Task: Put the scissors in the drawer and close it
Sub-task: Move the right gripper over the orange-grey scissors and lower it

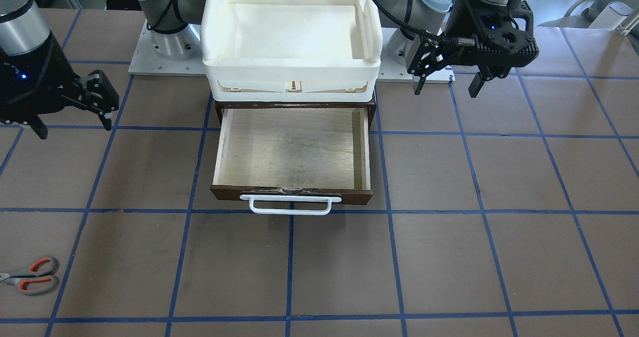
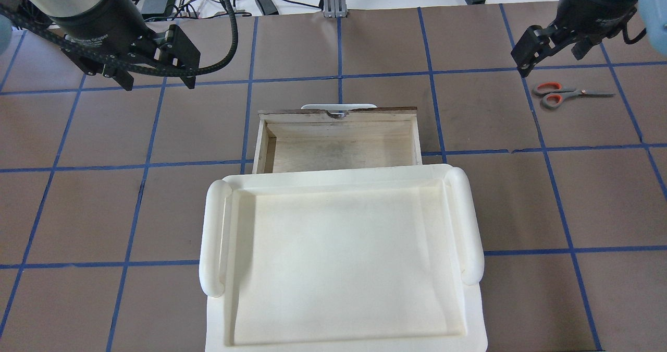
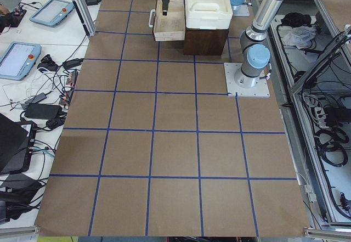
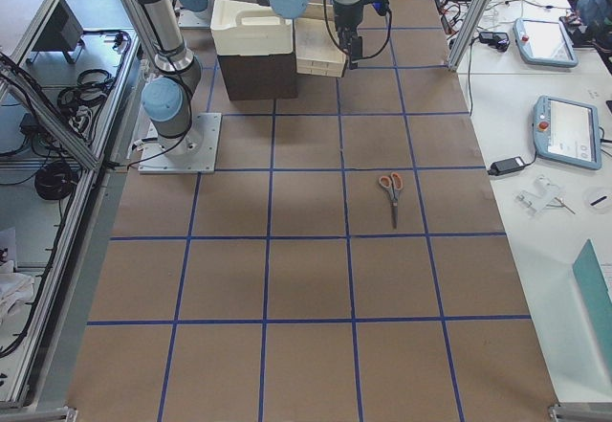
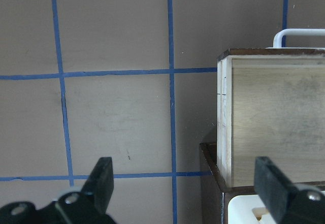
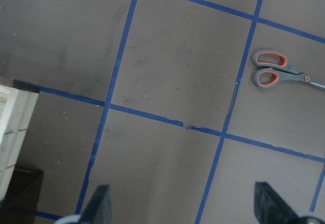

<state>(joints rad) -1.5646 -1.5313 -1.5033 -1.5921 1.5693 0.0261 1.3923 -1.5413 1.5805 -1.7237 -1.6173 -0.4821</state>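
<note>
Grey-handled, orange-lined scissors [image 1: 32, 275] lie flat on the brown table [image 1: 449, 257], blades together, far out on the robot's right and well apart from the drawer [image 1: 292, 147]; the drawer stands pulled out and empty under the tray [image 1: 289, 68], its white handle [image 1: 291, 204] facing away from the robot. The right claw [image 1: 74, 126] hangs above the table with its fingers apart and nothing between them; the scissors show in the upper right of its wrist view, so it is near them but not over them. The left claw [image 1: 446, 88] hovers beside the drawer's other side, likewise spread and empty.

The step in hand looks to be the right arm's reach for the scissors. A good grasp probably means centring over the neck where handles meet blades, turning the wrist so the fingers straddle that narrow part crosswise, and going down until the tips all but touch the table, since the scissors are thin and flat; a pinch on a loop alone may let them swing. The carry should clear the drawer's side wall, with a low release over the plywood.
</note>
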